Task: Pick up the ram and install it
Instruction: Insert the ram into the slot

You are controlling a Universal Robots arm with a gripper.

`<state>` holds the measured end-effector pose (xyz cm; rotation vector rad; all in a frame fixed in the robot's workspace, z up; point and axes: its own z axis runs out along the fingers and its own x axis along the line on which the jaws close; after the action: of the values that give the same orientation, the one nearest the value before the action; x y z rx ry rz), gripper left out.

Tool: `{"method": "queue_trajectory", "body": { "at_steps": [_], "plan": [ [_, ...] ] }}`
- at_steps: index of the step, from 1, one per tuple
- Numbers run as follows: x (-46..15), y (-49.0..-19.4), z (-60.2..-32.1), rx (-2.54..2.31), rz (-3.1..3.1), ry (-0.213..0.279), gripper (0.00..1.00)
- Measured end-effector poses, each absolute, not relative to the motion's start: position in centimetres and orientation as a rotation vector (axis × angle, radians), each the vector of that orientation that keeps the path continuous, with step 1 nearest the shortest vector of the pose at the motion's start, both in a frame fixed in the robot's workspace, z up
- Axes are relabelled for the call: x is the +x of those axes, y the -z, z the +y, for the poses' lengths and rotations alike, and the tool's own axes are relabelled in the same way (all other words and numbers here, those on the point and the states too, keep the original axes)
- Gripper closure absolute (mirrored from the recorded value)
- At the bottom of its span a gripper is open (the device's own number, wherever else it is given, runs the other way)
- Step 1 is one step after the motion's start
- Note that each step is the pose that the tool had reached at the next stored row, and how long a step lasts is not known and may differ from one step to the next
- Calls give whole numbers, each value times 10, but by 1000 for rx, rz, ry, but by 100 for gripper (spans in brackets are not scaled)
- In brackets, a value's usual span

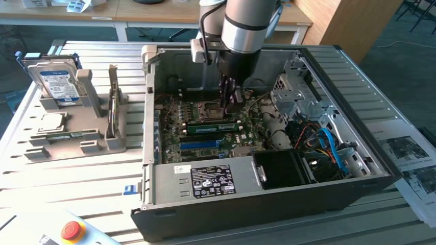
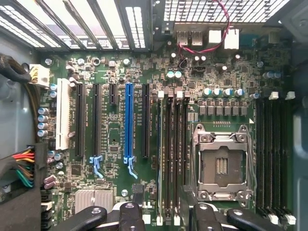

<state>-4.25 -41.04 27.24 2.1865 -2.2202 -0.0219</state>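
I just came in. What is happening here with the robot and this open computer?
The robot arm's gripper hangs inside the open computer case, just above the motherboard and near the empty processor socket. The ram, a green stick, lies along the memory slots right beside the gripper; whether it is fully seated I cannot tell. Outside the case, on the exterior view's left, a hard drive and a processor chip sit in a grey holder.
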Motion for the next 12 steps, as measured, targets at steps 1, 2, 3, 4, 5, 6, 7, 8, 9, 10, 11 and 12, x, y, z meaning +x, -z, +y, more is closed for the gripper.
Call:
{"method": "queue_trajectory", "body": {
  "at_steps": [1,2,3,4,5,6,7,8,9,10,11,12],
  "plan": [
    [-42,-274,-410,2186,-2220,22,57],
    [-42,-275,-410,2186,-2220,22,57],
    [-42,-275,-410,2186,-2220,21,57],
    [-42,-275,-410,2186,-2220,21,57],
    [-42,-275,-410,2186,-2220,21,57],
    [-42,-275,-410,2186,-2220,21,57],
    [-42,-275,-410,2186,-2220,21,57],
    [-42,-275,-410,2186,-2220,21,57],
    [-43,-276,-410,2186,-2220,21,57],
    [-42,-277,-410,2186,-2220,21,57],
    [-42,-278,-410,2186,-2220,21,57],
    [-42,-280,-410,2186,-2220,21,57]
  ]
}}
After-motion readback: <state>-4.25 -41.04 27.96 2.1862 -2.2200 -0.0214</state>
